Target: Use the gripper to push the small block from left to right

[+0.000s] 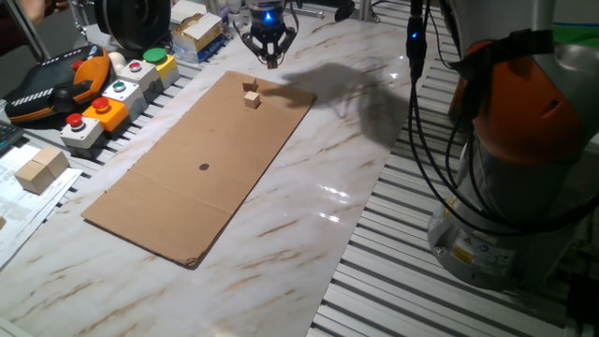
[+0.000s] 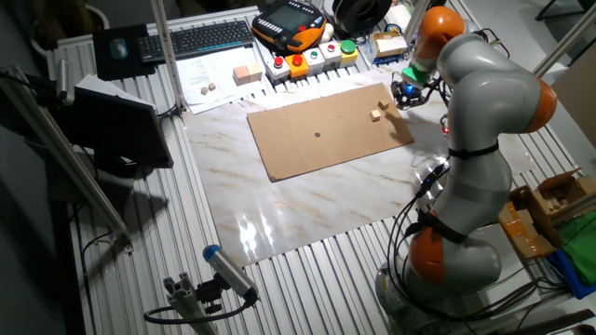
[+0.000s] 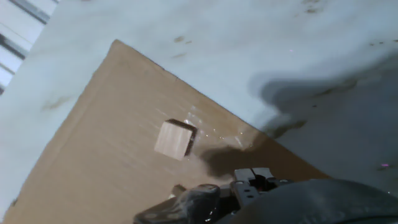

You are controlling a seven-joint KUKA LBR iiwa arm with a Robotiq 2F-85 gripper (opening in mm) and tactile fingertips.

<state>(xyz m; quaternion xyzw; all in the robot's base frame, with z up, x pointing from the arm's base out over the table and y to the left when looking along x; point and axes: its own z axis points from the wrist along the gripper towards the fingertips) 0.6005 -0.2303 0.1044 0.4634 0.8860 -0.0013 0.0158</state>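
At the top centre of the frame, the gripper [image 1: 270, 58], fingers drawn together and empty, hangs just beside a small block [image 1: 251, 97] on the cardboard sheet [image 1: 187, 178], apparently poised to push.

A glossy marble tabletop [image 1: 309, 234] sits on ribbed aluminium framing [image 1: 393, 281].

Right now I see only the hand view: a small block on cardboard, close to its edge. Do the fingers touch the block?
Observer: No. One fixed view shows the gripper apart from the small block, over the marble table just past the cardboard's edge.
Operator: Does something else lie on the cardboard?
Observer: A second small block, right beside the first, and a black dot, near the middle of the cardboard.
Operator: And beside the cardboard?
Observer: Button boxes stand in a row along one long side.
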